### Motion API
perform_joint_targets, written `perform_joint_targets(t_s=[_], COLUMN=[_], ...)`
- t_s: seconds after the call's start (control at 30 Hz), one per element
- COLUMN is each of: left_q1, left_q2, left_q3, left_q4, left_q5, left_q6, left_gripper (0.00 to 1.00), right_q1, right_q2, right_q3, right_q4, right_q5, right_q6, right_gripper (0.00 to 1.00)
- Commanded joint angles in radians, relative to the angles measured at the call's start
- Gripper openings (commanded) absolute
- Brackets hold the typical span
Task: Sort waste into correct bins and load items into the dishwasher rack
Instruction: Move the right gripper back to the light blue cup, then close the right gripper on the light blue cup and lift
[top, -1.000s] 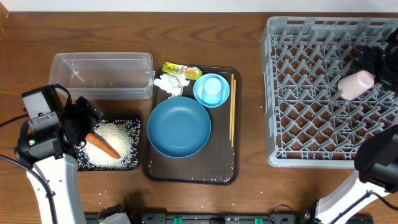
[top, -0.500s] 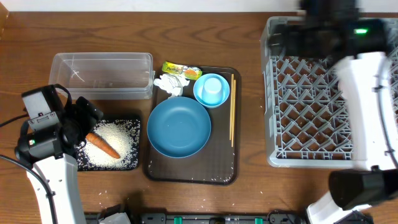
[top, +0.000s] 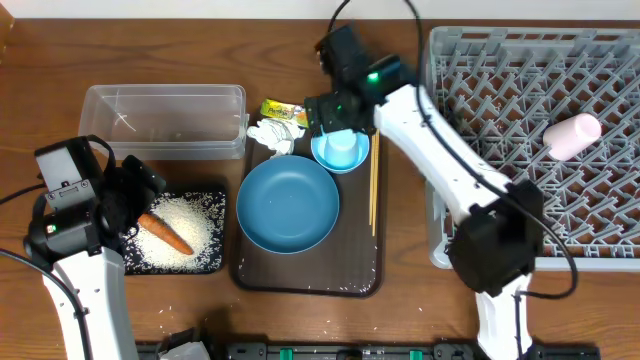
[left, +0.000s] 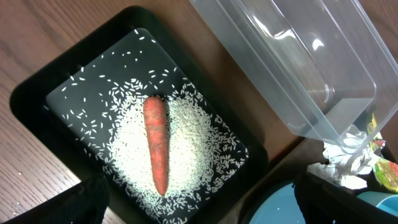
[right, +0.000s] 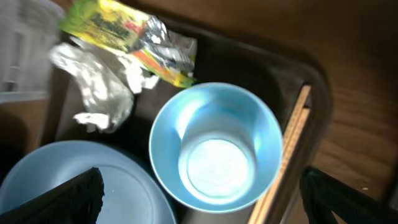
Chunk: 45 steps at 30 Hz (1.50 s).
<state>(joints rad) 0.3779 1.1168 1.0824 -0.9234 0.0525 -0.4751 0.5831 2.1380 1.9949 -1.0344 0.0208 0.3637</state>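
Right gripper (right: 208, 199) is held wide open, nothing gripped, over the upside-down light-blue plastic cup (right: 214, 146) in a small light-blue bowl at the far end of the dark brown serving tray (top: 310, 280). Crumpled white tissue (right: 102, 87) and yellow-green snack wrapper (right: 124, 31) are seen just left of the cup. Thin wooden chopsticks (top: 373, 175) are seen just right of it, and the large blue bowl (top: 288, 205) on its near side. Left gripper (left: 205, 205) is likewise wide open and empty above the shallow black rectangular tray (left: 37, 93), where the orange carrot (left: 155, 143) is laid on white rice grains (left: 193, 143). The small whitish-pink cup (top: 572, 135) is lying in the grey pegged plastic rack (top: 560, 220).
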Motion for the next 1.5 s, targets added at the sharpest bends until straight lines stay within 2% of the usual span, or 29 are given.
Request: perform_joint_targets(t_s=[0.0,0.3,0.63,0.9,0.97,1.23,1.47], left_q1=[0.005,0.005,0.005,0.005,0.005,0.005,0.005], left_q2=[0.002,0.002,0.002,0.002,0.002,0.002,0.002], left_q3=[0.012,0.012,0.012,0.012,0.012,0.012,0.012], left_q4=[-0.003,-0.003,-0.003,-0.003,-0.003,-0.003,-0.003], left_q5=[-0.012,-0.012,-0.012,-0.012,-0.012,-0.012,-0.012], left_q6=[-0.006,-0.006,-0.006,-0.006,-0.006,-0.006,-0.006], left_gripper=[0.97,0.97,0.97,0.97,0.97,0.97,0.97], right_q1=[0.021,0.022,0.021,0.021,0.02,-0.026,-0.144], right_q2=[0.043,0.102,0.153,0.153,0.145,0.007,-0.233], right_q3=[0.004,0.004,0.004,0.004,0.008,0.084,0.107], right_q4=[-0.008,-0.025,-0.031,-0.031,-0.033,-0.071,-0.074], right_q5=[0.089,0.087,0.057,0.058,0.058,0.058,0.057], right_q6=[0.071,0.096,0.103,0.103,0.103,0.09,0.065], right_gripper=[0.97,0.96,0.88,0.66,0.66,0.65,0.63])
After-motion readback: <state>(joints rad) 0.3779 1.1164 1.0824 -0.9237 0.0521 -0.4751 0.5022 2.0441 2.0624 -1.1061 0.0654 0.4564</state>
